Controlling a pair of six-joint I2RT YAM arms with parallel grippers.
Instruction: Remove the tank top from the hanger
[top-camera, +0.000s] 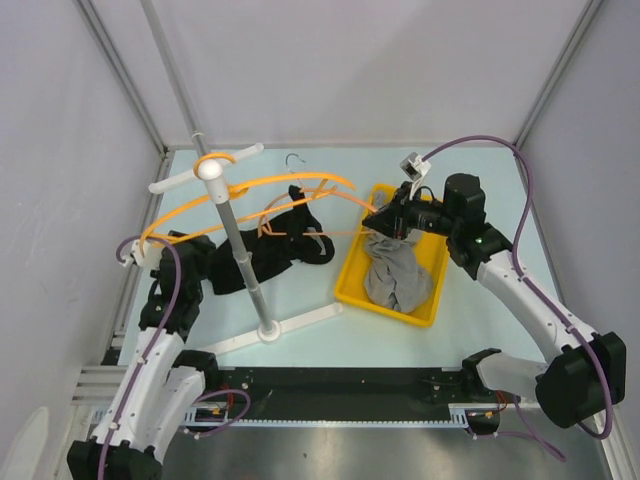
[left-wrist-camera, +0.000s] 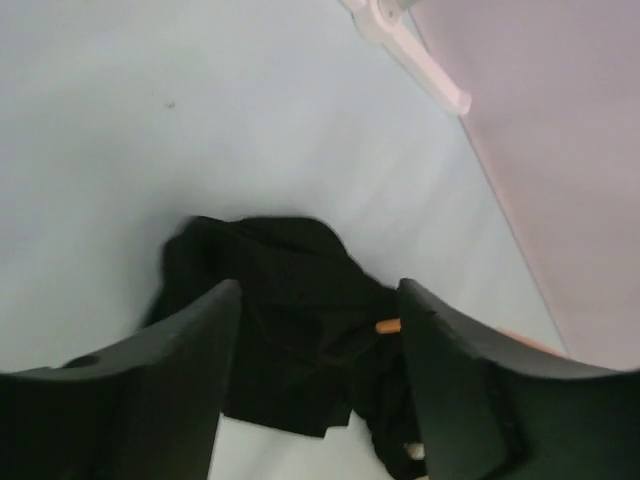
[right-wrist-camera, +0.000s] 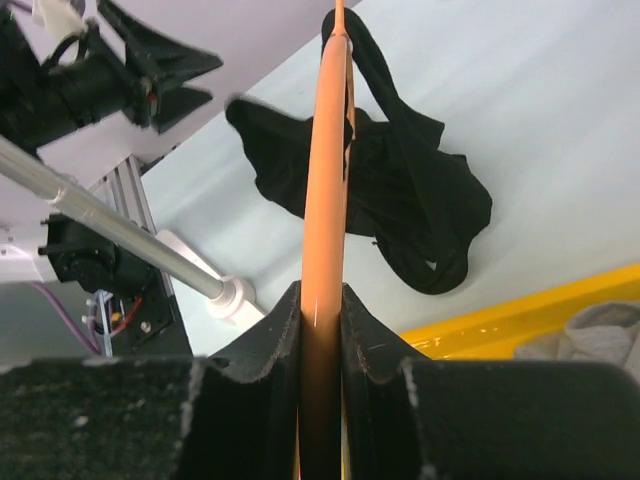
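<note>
the right fingers (right-wrist-camera: 268, 350) are clamped tight on the bar of the orange hanger (right-wrist-camera: 325, 150). the black tank top (top-camera: 285, 245) lies crumpled on the desk (left-wrist-camera: 100, 120) beside the stand (top-camera: 233, 230), with one strap looped over the hanger. the left fingers (left-wrist-camera: 170, 370) are spread wide over the cloth, holding nothing.

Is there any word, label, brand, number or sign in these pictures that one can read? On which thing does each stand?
No text can be read in any view.
The black tank top, the orange hanger and the yellow bin show no writing.
The small white part on the right arm's cable is too small to tell whether it bears any text.
</note>
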